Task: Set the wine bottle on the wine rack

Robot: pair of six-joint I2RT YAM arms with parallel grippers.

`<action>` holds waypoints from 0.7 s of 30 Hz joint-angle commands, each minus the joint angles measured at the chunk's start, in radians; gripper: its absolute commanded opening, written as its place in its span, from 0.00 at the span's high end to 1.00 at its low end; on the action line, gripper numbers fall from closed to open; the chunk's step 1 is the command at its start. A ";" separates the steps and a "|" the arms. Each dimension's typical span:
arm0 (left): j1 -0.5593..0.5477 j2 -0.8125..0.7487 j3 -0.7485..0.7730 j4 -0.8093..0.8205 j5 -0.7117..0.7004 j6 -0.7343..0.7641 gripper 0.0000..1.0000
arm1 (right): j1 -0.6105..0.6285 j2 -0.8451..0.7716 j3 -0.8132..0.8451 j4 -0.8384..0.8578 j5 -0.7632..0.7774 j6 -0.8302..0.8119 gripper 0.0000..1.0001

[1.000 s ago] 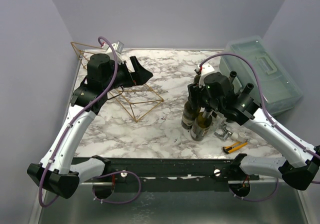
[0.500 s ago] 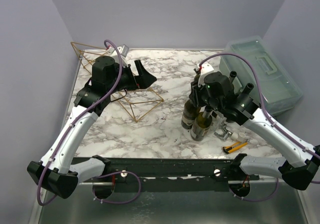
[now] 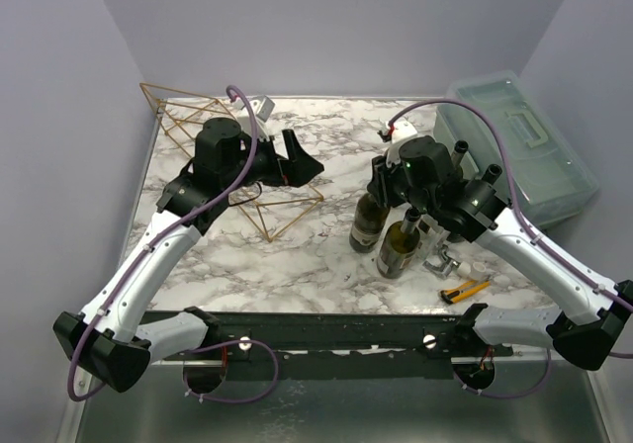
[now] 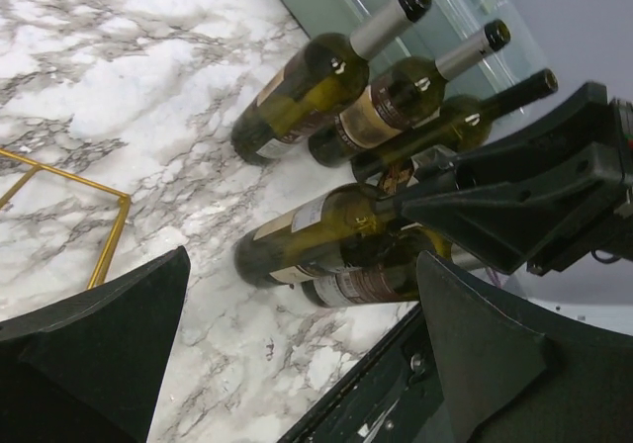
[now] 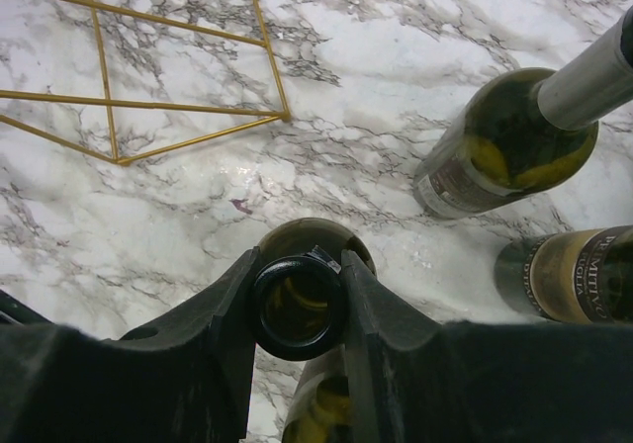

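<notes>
The gold wire wine rack [image 3: 269, 206] lies at the back left of the marble table; its rungs show in the right wrist view [image 5: 148, 102] and a corner in the left wrist view [image 4: 104, 233]. My right gripper [image 3: 388, 194] [image 5: 297, 307] is shut on the open neck of a dark green wine bottle [image 3: 367, 222] [image 5: 315, 237] that stands slightly tilted right of the rack. It also shows in the left wrist view [image 4: 302, 237]. A second bottle [image 3: 399, 249] stands close beside it. My left gripper [image 3: 300, 162] [image 4: 302, 285] is open and empty above the rack's right end, facing the bottles.
Three more bottles stand behind the held one [image 4: 316, 82] [image 5: 504, 146]. A translucent lidded box [image 3: 519, 151] sits at the back right. A yellow utility knife [image 3: 465, 289] and a small metal tool [image 3: 442, 261] lie near the front right edge.
My left arm has swung right, toward the table's middle, with its gripper still open. My right gripper has shifted the held bottle slightly left, away from the second bottle.
</notes>
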 commanded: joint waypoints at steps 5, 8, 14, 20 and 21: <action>-0.068 -0.023 -0.069 0.099 0.032 0.072 0.01 | 0.004 -0.012 0.017 0.131 -0.096 -0.016 0.82; -0.083 -0.014 -0.070 0.099 0.034 0.076 0.01 | 0.004 -0.015 0.002 0.140 -0.116 -0.020 0.73; -0.107 -0.003 -0.059 0.099 0.009 0.063 0.01 | 0.005 -0.006 -0.006 0.127 -0.139 -0.030 0.58; -0.118 -0.001 -0.040 0.096 -0.003 0.046 0.01 | 0.004 -0.010 -0.005 0.119 -0.161 -0.032 0.45; -0.119 -0.002 -0.037 0.095 -0.007 0.042 0.01 | 0.004 -0.013 -0.001 0.118 -0.168 -0.033 0.43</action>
